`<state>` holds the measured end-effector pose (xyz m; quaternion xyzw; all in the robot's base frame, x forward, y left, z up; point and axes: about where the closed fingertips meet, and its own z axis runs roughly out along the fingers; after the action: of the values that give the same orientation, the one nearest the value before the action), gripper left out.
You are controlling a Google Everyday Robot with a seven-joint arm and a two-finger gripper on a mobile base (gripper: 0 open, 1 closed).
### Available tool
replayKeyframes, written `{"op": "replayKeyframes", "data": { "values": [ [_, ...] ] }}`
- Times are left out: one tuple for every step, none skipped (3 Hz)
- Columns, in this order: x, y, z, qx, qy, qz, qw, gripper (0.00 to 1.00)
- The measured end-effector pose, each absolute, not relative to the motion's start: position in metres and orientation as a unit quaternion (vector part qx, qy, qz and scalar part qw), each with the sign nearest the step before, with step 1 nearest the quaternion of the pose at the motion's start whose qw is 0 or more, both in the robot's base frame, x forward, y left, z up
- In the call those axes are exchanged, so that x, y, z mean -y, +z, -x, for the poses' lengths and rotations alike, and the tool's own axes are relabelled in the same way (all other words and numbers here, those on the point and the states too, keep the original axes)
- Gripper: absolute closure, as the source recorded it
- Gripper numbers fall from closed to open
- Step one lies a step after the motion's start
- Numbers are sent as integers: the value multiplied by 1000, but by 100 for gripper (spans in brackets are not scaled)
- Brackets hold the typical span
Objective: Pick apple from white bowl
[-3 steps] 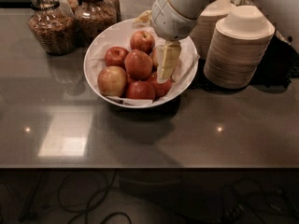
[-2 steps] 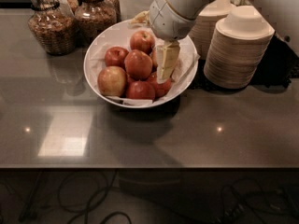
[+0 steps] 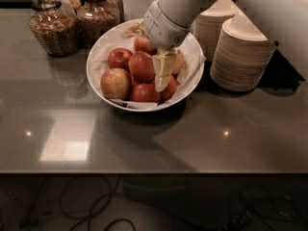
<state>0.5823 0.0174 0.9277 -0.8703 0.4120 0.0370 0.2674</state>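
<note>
Dark counter (image 3: 144, 143), white bowl (image 3: 96, 52): gripper (image 3: 161, 83) has sunk slightly lower into the pile beside the apple (image 3: 142, 66), grip unreadable, apple not yet lifted.

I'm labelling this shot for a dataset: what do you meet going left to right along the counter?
Glass jar → yellow-blushed apple → orange-red apple → gripper, down in the white bowl → stacked beige bowls.
</note>
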Motion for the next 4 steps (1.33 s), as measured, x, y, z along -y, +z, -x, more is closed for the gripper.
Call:
{"op": "replayKeyframes", "data": {
  "values": [
    [-21, 912, -587, -408, 48, 874, 258, 9],
    [-19, 903, -597, -409, 55, 876, 250, 9],
    [-12, 903, -609, -415, 53, 874, 248, 21],
    [-12, 903, -609, -415, 53, 874, 248, 41]
  ]
}}
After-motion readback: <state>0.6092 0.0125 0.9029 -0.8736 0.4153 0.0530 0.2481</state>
